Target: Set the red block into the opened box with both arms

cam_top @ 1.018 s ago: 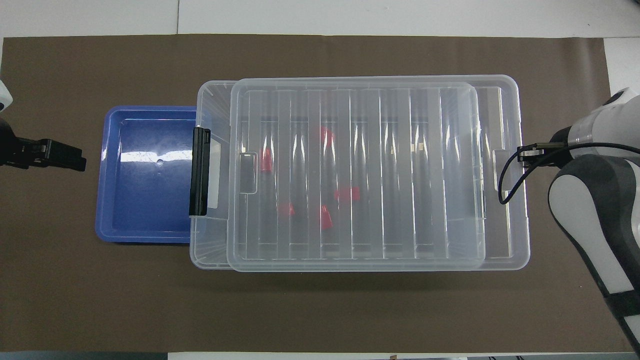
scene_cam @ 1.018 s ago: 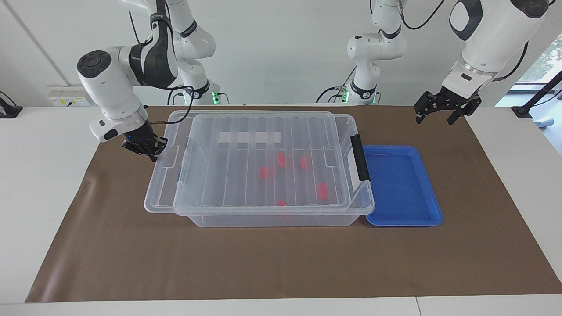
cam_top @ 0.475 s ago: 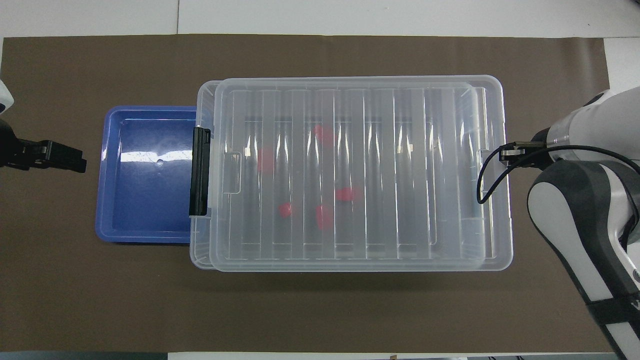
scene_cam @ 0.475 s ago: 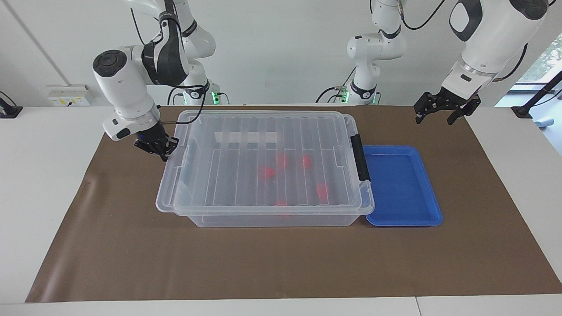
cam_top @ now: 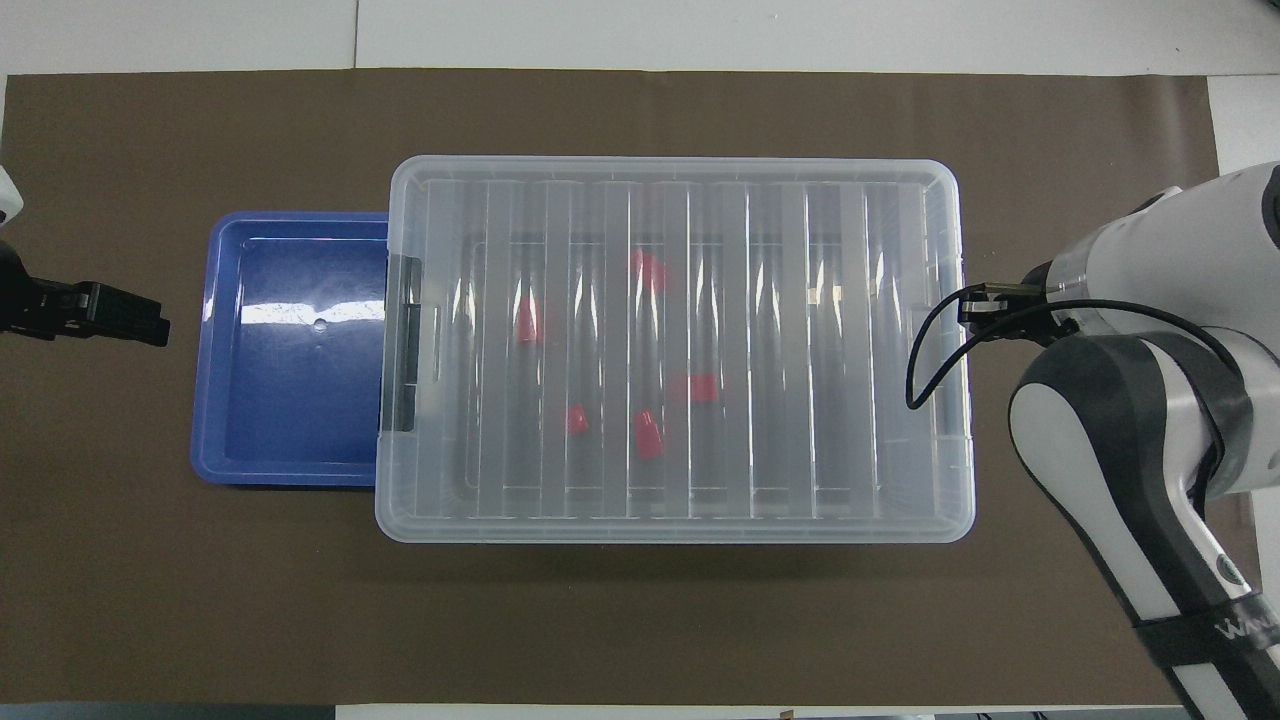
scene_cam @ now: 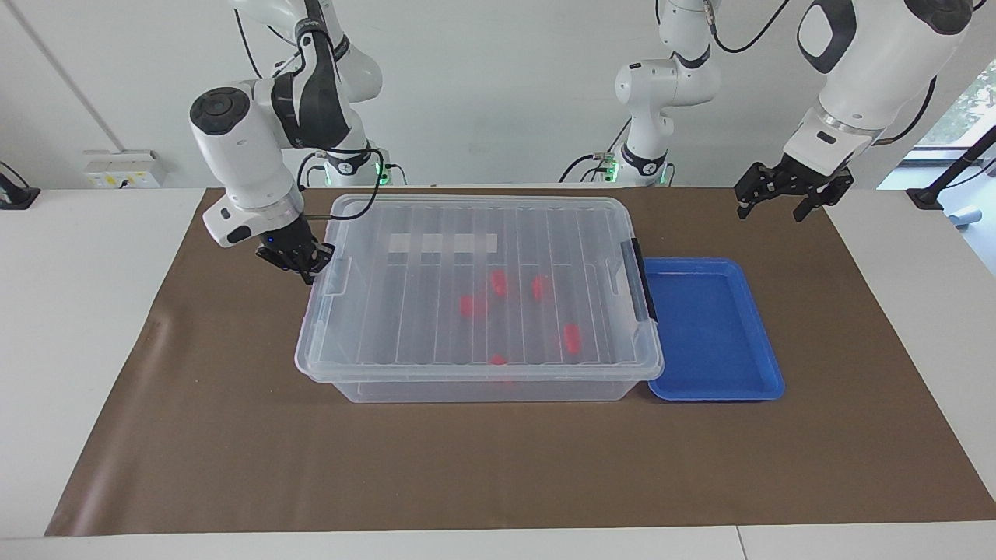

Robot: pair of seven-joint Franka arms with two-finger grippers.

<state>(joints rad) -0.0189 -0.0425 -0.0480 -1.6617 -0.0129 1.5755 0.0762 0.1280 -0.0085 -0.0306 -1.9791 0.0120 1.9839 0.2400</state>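
**Black fingertips at the lid's end, red blocks under clear plastic**

Black right gripper [scene_cam: 299, 260], fingertips pressed together, sits at the end edge of the ribbed clear lid [scene_cam: 482, 272], toward the right arm's end of the table; whether it pinches the lid's tab cannot be made out, and in the overhead view the arm's own wrist hides it. The lid lies square over the box [scene_cam: 467, 385], covering it from rim to rim. Five red blocks [cam_top: 648, 435] lie on the box floor, blurred by the ribbing, so their knobby tops are hard to read. A black latch [scene_cam: 644, 284] sits unfastened under the lid's edge at the box's other end, just beside the blue tray [scene_cam: 716, 389]. The left gripper [scene_cam: 782, 198] waits with jaws spread, up over bare brown mat [scene_cam: 498, 467] near the middle of the table's left edge, cut off at the overhead view's edge.
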